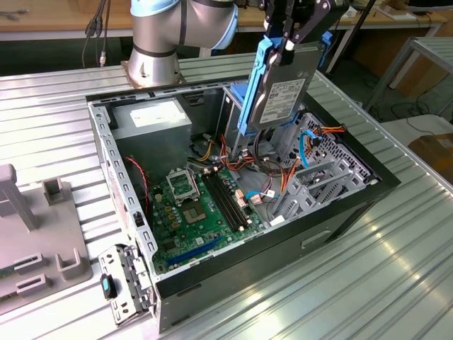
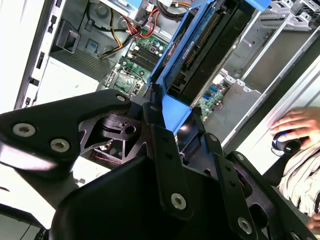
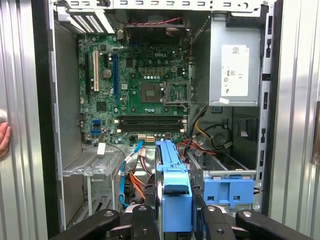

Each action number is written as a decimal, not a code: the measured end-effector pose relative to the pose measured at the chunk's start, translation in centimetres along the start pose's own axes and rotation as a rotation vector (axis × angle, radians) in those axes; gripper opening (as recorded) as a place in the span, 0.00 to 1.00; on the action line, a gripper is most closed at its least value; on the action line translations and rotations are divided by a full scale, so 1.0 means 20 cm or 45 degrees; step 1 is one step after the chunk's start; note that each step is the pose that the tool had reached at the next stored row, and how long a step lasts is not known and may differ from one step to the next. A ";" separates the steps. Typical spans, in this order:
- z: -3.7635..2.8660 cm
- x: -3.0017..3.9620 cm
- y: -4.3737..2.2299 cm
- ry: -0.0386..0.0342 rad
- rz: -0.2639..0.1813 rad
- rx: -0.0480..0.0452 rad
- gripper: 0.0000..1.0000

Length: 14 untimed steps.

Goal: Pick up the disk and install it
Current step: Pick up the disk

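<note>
The tool [image 1: 287, 44] grips the disk [image 1: 284, 95] over the open case [image 1: 113, 166] on a ribbed metal table [image 1: 368, 283]

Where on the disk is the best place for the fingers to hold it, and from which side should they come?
At its top end, from above, as the gripper holds the disk now. It is flat and hangs on edge over the open case, so its two broad faces offer parallel surfaces, and the lower end is left free.
</note>
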<state>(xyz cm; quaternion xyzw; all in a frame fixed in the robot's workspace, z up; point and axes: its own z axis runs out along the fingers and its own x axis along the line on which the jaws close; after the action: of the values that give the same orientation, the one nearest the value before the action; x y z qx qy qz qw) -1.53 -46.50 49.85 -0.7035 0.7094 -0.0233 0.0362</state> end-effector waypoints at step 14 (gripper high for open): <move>0.017 0.000 -0.199 0.0000 0.000 0.000 0.36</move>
<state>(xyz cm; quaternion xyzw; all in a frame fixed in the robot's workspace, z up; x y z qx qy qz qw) 2.47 -46.52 49.83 -0.7035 0.7094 -0.0233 0.0361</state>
